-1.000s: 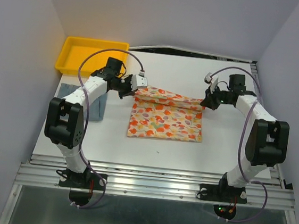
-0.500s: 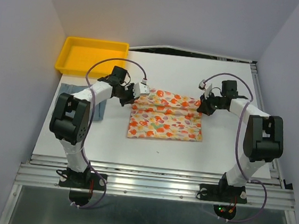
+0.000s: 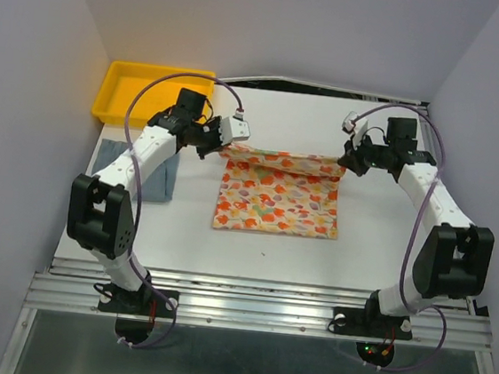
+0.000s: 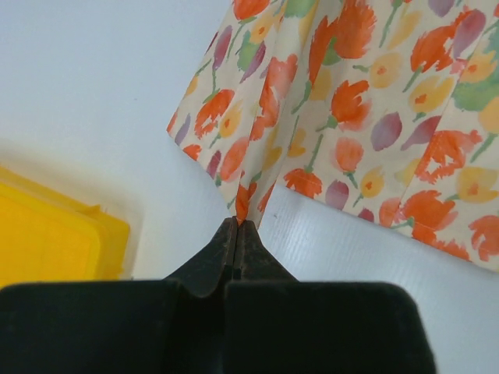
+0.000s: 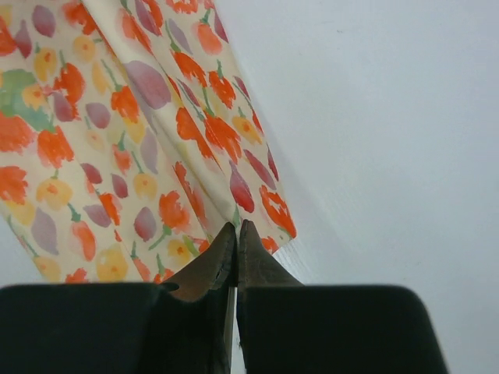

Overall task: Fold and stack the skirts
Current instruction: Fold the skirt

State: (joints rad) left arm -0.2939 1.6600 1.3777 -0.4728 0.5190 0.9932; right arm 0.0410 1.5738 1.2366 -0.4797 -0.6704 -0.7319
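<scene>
Floral skirt (image 3: 277, 199) far edge lifted higher | left tool (image 4: 238, 226), right tool (image 5: 236, 226) pinched on its corners

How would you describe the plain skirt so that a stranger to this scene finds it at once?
Start at the yellow tray in the far left corner of the table. Just nearer than it, at the table's left edge, the blue-grey skirt lies partly under the left arm. It is plain, whereas the floral skirt in the middle is cream with orange flowers.

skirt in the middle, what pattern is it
Skirt: cream, orange-red floral print; left wrist view.
</scene>
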